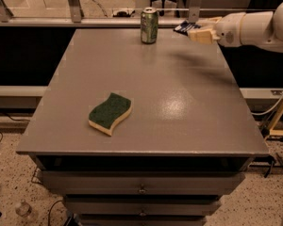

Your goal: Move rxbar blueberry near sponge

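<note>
**A:** Biggest first, then?

**B:** Grey table [203, 126], drawers underneath. Next, the white arm [254, 27], reaching in from the right, above the far right corner.

**A:** And lying on the table?

**B:** Sponge [110, 113], flat, green side up, toward the near left corner but well in from both edges. Then the green soda can [149, 26], upright at the middle of the far edge.

**A:** And the rxbar blueberry [182, 27]?

**B:** Off the surface, in the air at the far edge near the right corner, just right of the can and well apart from the sponge. Pinched in the claw [195, 33], which looks closed down on one end, the rest poking out toward the can.

**A:** Any guess at the handling?

**B:** Probably light, thin and fairly stiff inside a slick wrapper. Likely to pivot or slip if nipped only at the tip. Better taken across the narrow width, nearer the middle, flat faces against the claw. Hardly fragile, so a firm squeeze seems safe.

**A:** Still to do?

**B:** Seemingly a short carry near the far right corner, then a release there, well away from the sponge.
</note>
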Robot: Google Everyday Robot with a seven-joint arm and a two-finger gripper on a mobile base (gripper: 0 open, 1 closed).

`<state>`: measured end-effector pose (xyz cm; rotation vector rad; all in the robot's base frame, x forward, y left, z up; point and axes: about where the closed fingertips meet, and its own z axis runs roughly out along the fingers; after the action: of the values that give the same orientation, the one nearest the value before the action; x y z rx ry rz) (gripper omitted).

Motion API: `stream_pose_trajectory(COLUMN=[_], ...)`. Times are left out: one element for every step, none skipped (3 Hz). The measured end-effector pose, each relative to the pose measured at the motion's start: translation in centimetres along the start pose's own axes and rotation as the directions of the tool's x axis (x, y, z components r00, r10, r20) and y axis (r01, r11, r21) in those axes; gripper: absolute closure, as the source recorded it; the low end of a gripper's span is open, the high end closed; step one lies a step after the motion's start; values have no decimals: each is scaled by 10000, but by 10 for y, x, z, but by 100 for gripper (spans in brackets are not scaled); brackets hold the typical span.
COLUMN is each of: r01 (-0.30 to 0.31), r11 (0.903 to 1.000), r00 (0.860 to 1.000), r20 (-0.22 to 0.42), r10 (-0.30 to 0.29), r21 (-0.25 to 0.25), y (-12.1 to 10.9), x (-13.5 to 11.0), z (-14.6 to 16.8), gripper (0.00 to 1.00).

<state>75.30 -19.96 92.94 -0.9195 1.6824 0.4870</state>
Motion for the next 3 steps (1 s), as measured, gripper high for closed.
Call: stream_pose_trajectory(r01=[203, 425, 687], r11=[9992, 9971, 9957], r00=[9998, 9989, 9976], r20=[-59, -157, -79], r10=[-205, -436, -693], r21=[-350, -628, -626], y=[1, 12, 34], x=[-23, -38, -48], z=[-20, -45, -76], gripper=[100, 100, 100])
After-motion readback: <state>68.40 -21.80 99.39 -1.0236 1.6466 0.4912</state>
